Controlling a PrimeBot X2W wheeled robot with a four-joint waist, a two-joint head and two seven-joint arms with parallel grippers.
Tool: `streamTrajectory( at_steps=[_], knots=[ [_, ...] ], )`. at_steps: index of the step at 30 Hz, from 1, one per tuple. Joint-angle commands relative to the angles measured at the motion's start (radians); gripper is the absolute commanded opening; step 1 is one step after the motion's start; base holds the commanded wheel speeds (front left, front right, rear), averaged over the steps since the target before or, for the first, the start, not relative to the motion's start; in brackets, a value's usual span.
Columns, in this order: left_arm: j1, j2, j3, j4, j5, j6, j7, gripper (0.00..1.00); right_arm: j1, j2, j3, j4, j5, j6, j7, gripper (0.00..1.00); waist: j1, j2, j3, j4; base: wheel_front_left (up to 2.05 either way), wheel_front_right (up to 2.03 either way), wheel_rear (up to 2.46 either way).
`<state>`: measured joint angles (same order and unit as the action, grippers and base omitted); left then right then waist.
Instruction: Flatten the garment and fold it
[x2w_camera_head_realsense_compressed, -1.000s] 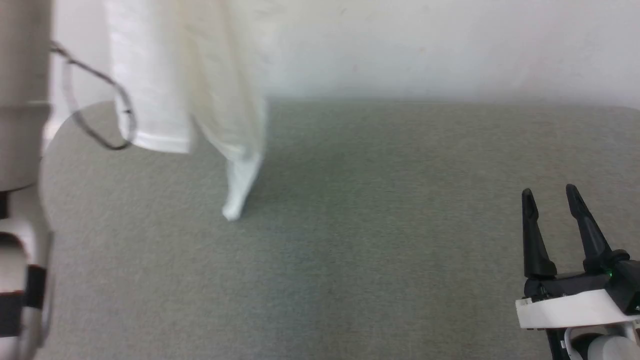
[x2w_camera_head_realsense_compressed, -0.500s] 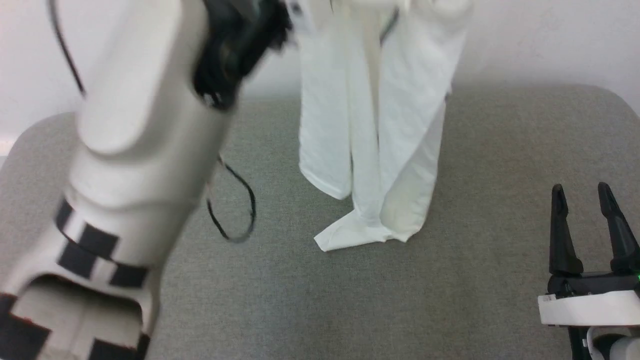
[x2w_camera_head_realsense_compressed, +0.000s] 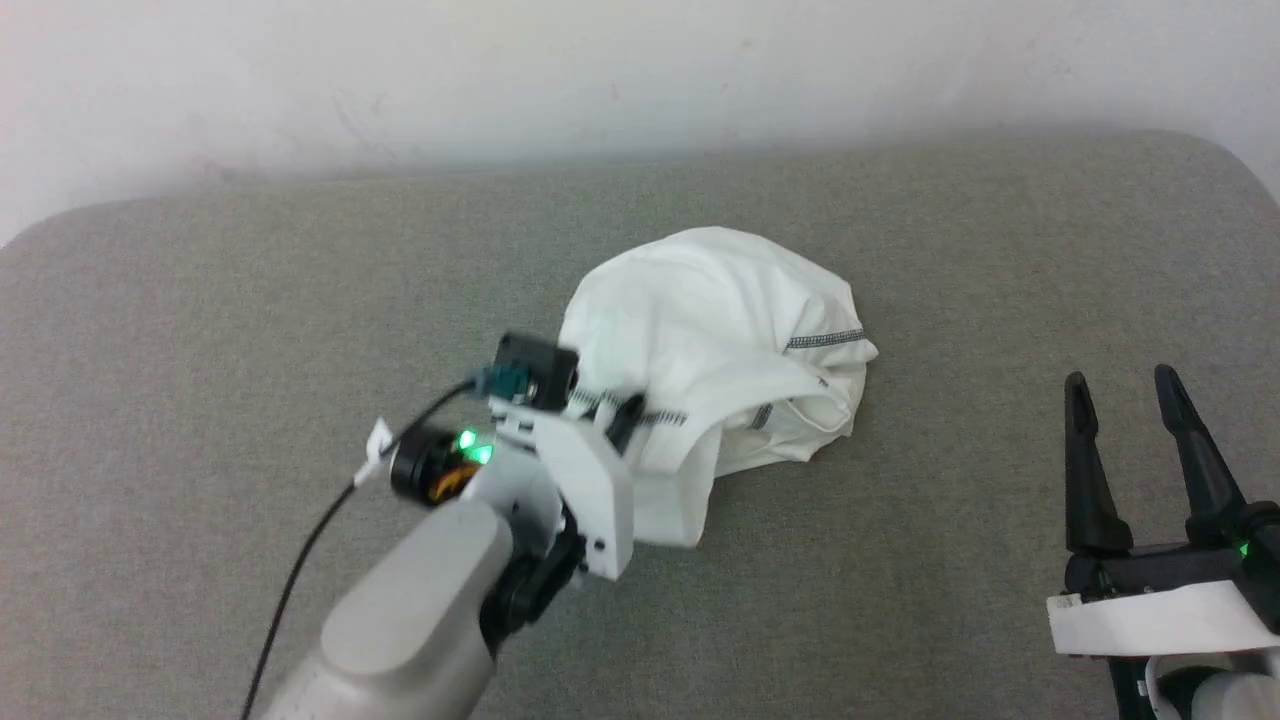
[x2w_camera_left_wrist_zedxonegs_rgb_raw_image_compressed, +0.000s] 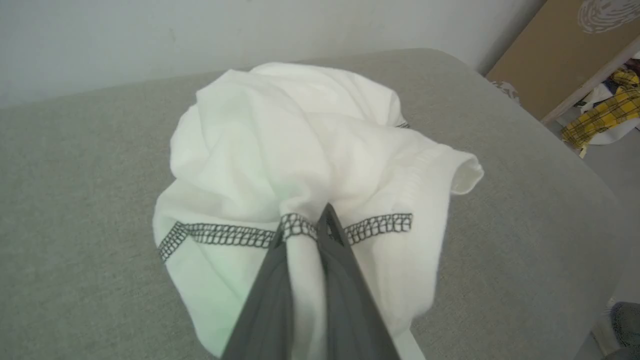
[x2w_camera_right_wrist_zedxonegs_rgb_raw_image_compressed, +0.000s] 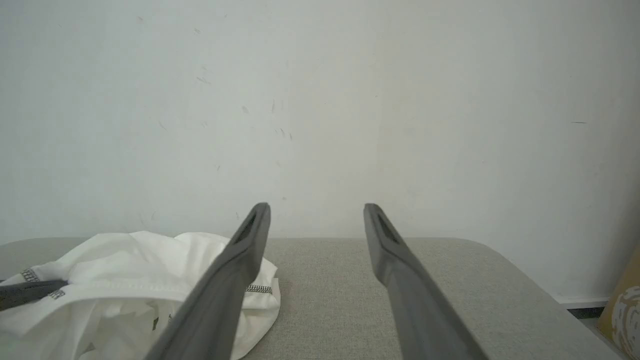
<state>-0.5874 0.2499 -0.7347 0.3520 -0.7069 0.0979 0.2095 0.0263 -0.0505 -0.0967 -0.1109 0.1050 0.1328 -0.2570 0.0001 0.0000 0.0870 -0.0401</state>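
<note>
The garment (x2w_camera_head_realsense_compressed: 720, 330) lies bunched in a white heap with dark zigzag stitching near the middle of the grey padded surface (x2w_camera_head_realsense_compressed: 250, 300). My left gripper (x2w_camera_head_realsense_compressed: 620, 412) is shut on a stitched seam at the heap's near-left edge. In the left wrist view the two dark fingers (x2w_camera_left_wrist_zedxonegs_rgb_raw_image_compressed: 330, 250) pinch a fold of the garment (x2w_camera_left_wrist_zedxonegs_rgb_raw_image_compressed: 280, 135) right at the seam. My right gripper (x2w_camera_head_realsense_compressed: 1122, 385) stands open at the lower right, well clear of the cloth, with nothing between its fingers. The right wrist view has the garment (x2w_camera_right_wrist_zedxonegs_rgb_raw_image_compressed: 125, 265) low on the left, beyond the open right gripper (x2w_camera_right_wrist_zedxonegs_rgb_raw_image_compressed: 315, 207).
A pale wall (x2w_camera_head_realsense_compressed: 640, 70) runs along the far edge of the surface. The surface's rounded corner (x2w_camera_left_wrist_zedxonegs_rgb_raw_image_compressed: 575, 165) drops off to the right in the left wrist view, with a brown board (x2w_camera_left_wrist_zedxonegs_rgb_raw_image_compressed: 560, 55) and yellow checked cloth (x2w_camera_left_wrist_zedxonegs_rgb_raw_image_compressed: 600, 117) beyond it. A black cable (x2w_camera_head_realsense_compressed: 310, 540) trails from my left wrist.
The garment hung lifted in the air from my left gripper; now it lies in a heap on the surface, my left arm lowered with it. The head view has shifted. The right gripper stays open.
</note>
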Motion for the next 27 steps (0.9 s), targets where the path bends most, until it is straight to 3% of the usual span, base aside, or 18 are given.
streamTrajectory(
  at_steps=[1,5,6,7,8,16,20,24,27],
  knots=[
    [0.026,-0.001,-0.001,0.021,0.001,0.008,-0.021,0.0,-0.005,0.0,0.0,0.001,-0.007,-0.002,-0.004,1.0,-0.0001,0.0,0.006,-0.001,0.0,0.0,0.0],
    [0.083,-0.022,-0.003,0.09,-0.007,0.014,-0.078,0.0,-0.009,0.0,-0.001,0.001,-0.015,-0.002,-0.003,1.0,-0.0001,0.0,0.019,0.008,0.0,0.0,0.0],
    [0.088,-0.03,0.003,0.098,-0.014,0.014,-0.092,0.07,-0.012,0.0,-0.001,0.002,-0.017,-0.002,-0.002,1.0,-0.0001,0.0,0.021,0.011,0.0,0.0,0.0],
    [0.087,-0.036,0.006,0.101,-0.017,0.01,-0.105,0.36,-0.015,0.0,-0.002,0.004,-0.018,-0.002,-0.002,1.0,-0.0001,0.0,0.022,0.015,0.0,0.0,0.0],
    [0.085,-0.041,0.01,0.1,-0.019,0.007,-0.12,1.0,-0.017,0.0,-0.002,0.005,-0.019,-0.002,-0.001,1.0,-0.0001,0.0,0.021,0.019,0.0,0.0,0.0],
    [0.077,-0.03,0.104,-0.054,-0.032,0.012,-0.297,1.0,-0.007,0.0,0.002,0.004,-0.02,-0.002,0.009,1.0,-0.0001,0.0,-0.01,0.046,0.0,0.0,0.0],
    [0.14,0.046,0.177,-0.193,0.023,0.073,-0.425,1.0,0.004,0.0,0.004,0.003,-0.015,-0.002,0.01,1.0,-0.0001,0.0,-0.021,0.048,0.0,0.0,0.0],
    [0.267,0.124,0.271,-0.36,0.125,0.139,-0.469,1.0,0.022,0.0,0.006,0.007,-0.004,-0.002,0.008,1.0,-0.0001,0.0,-0.026,0.046,0.0,0.0,0.0],
    [0.401,0.124,0.394,-0.536,0.243,0.188,-0.471,1.0,0.033,0.0,0.006,0.011,0.001,-0.002,0.007,1.0,-0.0001,0.0,-0.023,0.049,0.0,0.0,0.0]
  ],
)
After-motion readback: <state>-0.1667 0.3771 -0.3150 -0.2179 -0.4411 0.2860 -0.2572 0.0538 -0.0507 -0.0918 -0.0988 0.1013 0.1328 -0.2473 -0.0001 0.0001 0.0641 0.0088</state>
